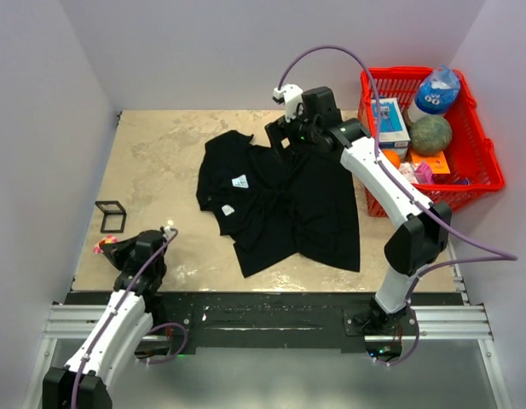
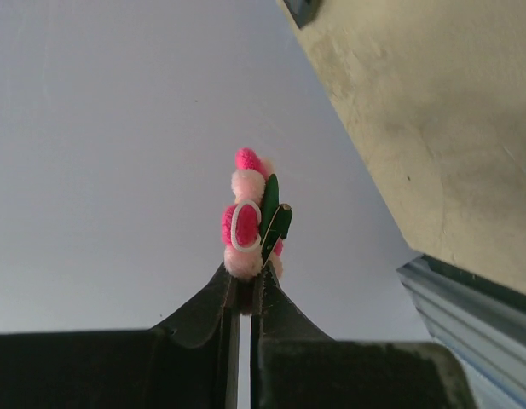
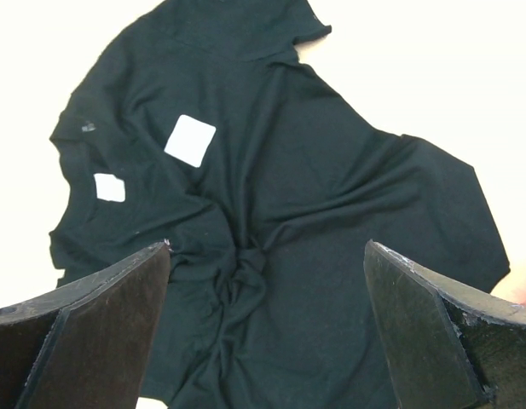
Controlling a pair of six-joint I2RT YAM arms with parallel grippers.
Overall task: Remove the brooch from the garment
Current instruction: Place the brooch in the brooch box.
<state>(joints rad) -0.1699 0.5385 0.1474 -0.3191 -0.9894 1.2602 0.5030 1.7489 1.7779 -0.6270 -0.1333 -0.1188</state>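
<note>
– Table (image 1: pixel 160 145) had shirt (image 1: pixel 284 204) spread mid-table. Brooch (image 2: pixel 248 223)?
– Off it: left gripper (image 2: pixel 245 279) pinched it, jaws nearly shut, at near-left corner, clear of cloth. Removal looked done.
– Right gripper (image 3: pixel 267 247)?
– Wide open, empty, over shirt's far edge; likely posted there to pin cloth.

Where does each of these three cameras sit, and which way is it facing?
Top: above, behind the arms, looking down at table, shirt, basket; both arms show.
Left wrist: on the left arm, facing along shut fingers pinching the brooch.
Right wrist: on the right arm, looking down at the shirt between open fingers.
Shared: top and right wrist both show the shirt.
</note>
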